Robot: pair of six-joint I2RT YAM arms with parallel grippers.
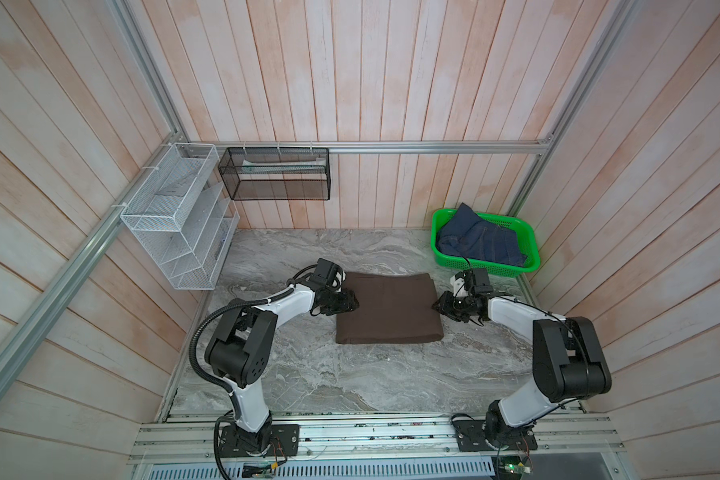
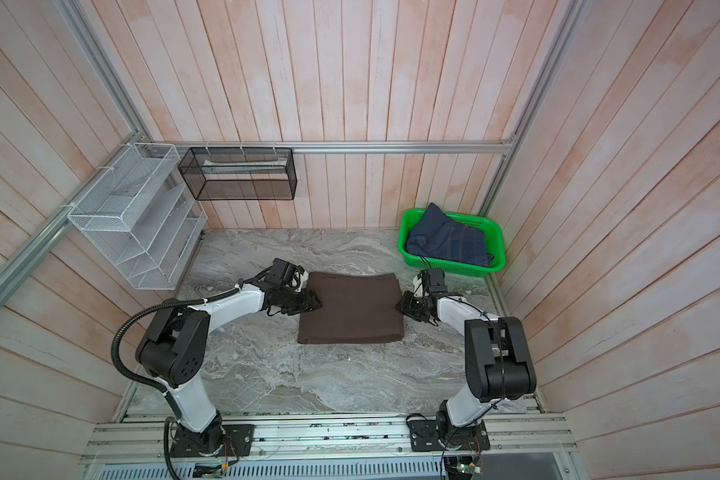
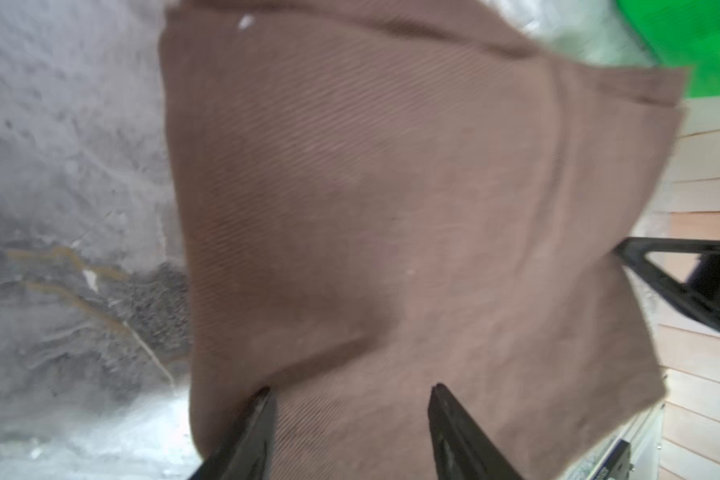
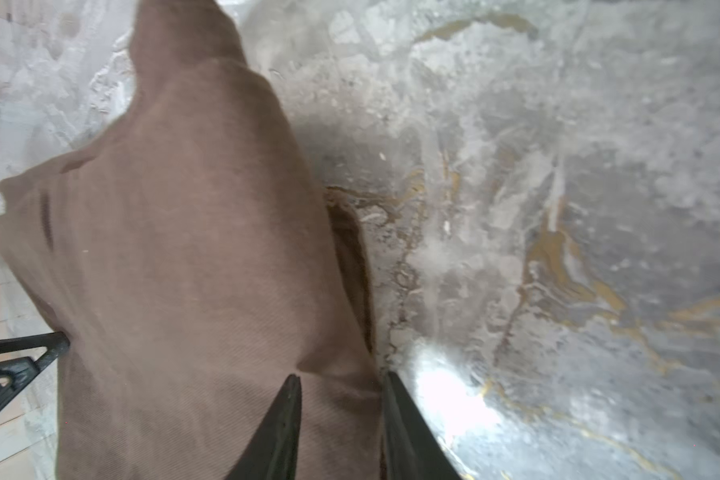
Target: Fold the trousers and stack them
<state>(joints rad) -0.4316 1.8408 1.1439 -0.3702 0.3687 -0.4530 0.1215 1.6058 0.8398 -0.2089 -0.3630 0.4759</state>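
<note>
Closest to us, our left pincer [image 3: 352,388] is spread open, tips resting on the trousers [image 1: 387,307], which lie folded flat in the middle of the surface [image 1: 308,374]. Our right pincer [image 4: 341,376] has fabric bunched between narrow jaws at the opposite edge; we can't tell if it's actually gripping.

1. My left arm [image 1: 283,305] and right arm [image 1: 512,309] are white shells between bulky black joint housings [image 1: 242,353].
2. I see a black corrugated conduit [image 1: 192,351] along the left one and thin black wires [image 1: 528,304] along the right.
3. Black bolted base plates [image 1: 287,436].
4. The left gripper [image 3: 351,387] and right gripper [image 4: 342,374] have black, tapered fingers [image 3: 454,432].
</note>
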